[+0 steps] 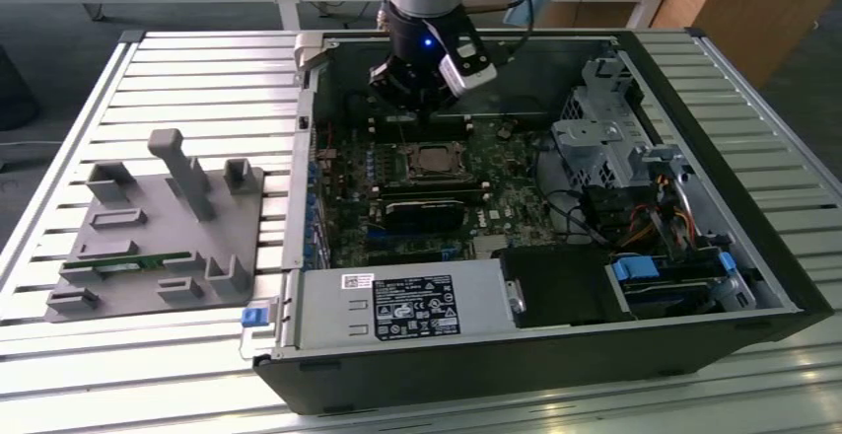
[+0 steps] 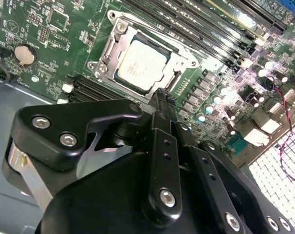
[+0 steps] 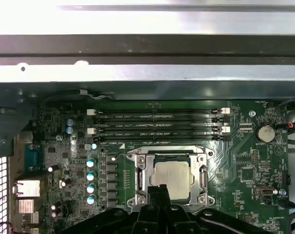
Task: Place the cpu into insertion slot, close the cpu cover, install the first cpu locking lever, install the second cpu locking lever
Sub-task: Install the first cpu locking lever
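cpu [image 3: 172, 175] sat flat in the insertion slot [image 2: 100, 68], silver top up, square to the socket rim. That reads as placement done. cpu cover [image 3: 202, 175] lay down around it, with the chip's top showing through the window, so the frame looked closed and not hinged up. Could not tell whether either locking lever was latched; the wires along the socket edge were too fine to read.

pincer [image 2: 159, 93] was clenched, fingertips together and gripping nothing. It hung above the socket, not on the chip itself. My read: tips were closed to make one narrow poker for pushing the cover or a lever, not for carrying a part.

Socket sat in the green motherboard [image 1: 394, 207], beside the row of long black memory slots [image 3: 157, 124]; a coin cell [image 3: 266, 132] lay further off on the board. In the exterior view this was upper centre of the frame, inside the open PC case [image 1: 736, 256], which lay on its side so the board faced up to the arm. A grey fixture [image 1: 158, 237] with upright pegs stood on the slatted desk [image 1: 79, 89] at the exterior view's left, well apart from the case; probably the parts holder.
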Available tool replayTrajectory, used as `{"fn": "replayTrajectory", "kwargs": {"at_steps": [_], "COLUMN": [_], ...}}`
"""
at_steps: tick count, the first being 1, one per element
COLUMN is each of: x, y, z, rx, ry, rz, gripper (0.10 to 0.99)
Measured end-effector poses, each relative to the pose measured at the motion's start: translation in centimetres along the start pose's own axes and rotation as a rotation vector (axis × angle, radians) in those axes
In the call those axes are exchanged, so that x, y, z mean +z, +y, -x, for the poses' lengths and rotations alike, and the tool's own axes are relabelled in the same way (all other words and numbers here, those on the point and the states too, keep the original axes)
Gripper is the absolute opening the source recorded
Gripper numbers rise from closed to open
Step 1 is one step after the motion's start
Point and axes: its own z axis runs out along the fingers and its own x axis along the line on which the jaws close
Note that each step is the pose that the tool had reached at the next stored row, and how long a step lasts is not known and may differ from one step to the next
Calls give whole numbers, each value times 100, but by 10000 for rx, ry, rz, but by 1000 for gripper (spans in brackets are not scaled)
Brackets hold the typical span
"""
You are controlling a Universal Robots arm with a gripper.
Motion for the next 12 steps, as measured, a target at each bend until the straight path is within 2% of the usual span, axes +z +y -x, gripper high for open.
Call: {"fn": "replayTrajectory", "kwargs": {"at_steps": [4, 8, 12], "x": [-2, 1, 3], "y": [-3, -6, -9], "z": [-61, -146, -209], "rx": [0, 8, 8], "ry": [-80, -147, -158], "rz": [53, 273, 292], "gripper": [106, 106, 106]}}
